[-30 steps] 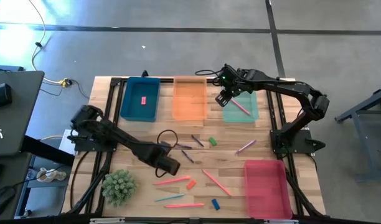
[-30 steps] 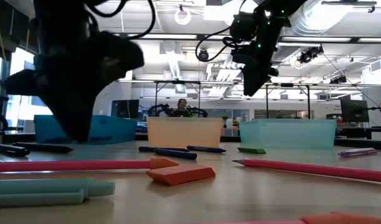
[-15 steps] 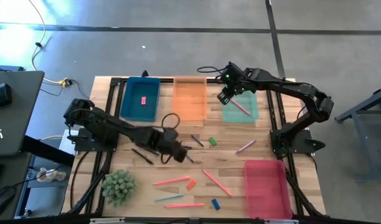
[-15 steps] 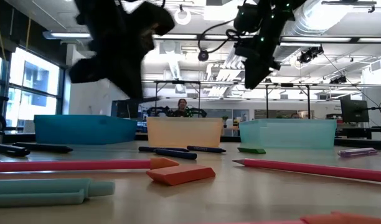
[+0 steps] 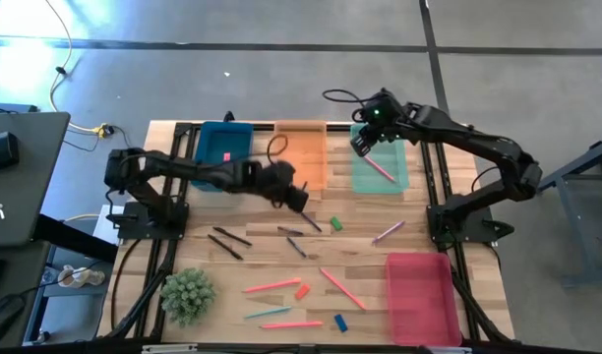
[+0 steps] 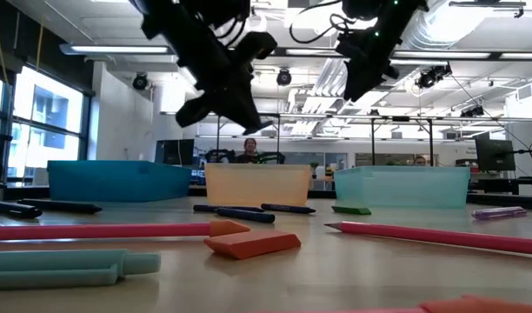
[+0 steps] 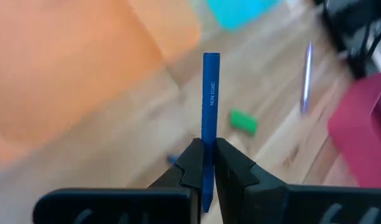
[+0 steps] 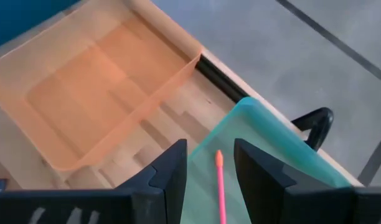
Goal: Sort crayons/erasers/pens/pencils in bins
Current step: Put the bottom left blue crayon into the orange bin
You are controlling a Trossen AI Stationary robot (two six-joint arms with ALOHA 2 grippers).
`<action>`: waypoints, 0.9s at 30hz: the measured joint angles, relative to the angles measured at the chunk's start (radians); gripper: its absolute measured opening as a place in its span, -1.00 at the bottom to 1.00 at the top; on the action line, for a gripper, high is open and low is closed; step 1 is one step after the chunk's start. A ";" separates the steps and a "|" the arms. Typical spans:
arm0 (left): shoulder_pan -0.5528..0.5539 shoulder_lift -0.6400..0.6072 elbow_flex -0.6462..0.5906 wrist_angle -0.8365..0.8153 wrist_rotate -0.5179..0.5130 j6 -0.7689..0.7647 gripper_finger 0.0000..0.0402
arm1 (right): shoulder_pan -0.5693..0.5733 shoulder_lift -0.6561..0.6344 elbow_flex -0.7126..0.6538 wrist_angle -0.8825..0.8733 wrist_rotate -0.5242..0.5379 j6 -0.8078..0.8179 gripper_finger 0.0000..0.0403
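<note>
The left claw [image 7: 203, 163] is clamped on a blue crayon [image 7: 210, 106]; only its wrist view shows the printed lettering along the stick. From above, this claw [image 5: 299, 200] hangs by the orange bin [image 5: 300, 154]. The right claw [image 8: 209, 163], fingers apart and holding nothing, hovers over the green-teal bin [image 8: 265, 134], where a pink pencil [image 8: 220, 186] lies. The desk [image 5: 360, 258] is pale wood; a person [image 6: 249, 149] sits in the room behind.
</note>
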 joint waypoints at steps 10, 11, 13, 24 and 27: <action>0.241 0.001 0.000 0.078 0.032 0.164 -0.95 | 0.000 -0.001 0.000 0.035 0.005 -0.016 -0.39; 0.262 0.003 0.000 0.080 0.030 0.179 -0.95 | 0.000 -0.001 0.000 0.046 0.005 -0.016 -0.39; 0.302 0.013 0.000 0.080 0.028 0.201 -0.95 | 0.000 -0.001 0.000 0.071 0.005 -0.016 -0.39; 0.381 0.095 0.018 0.127 0.029 0.237 -0.95 | -0.002 0.009 -0.004 0.213 0.011 -0.076 -0.39; 0.380 0.100 0.048 0.130 0.023 0.262 -0.95 | -0.009 0.016 -0.004 0.229 0.018 -0.079 -0.39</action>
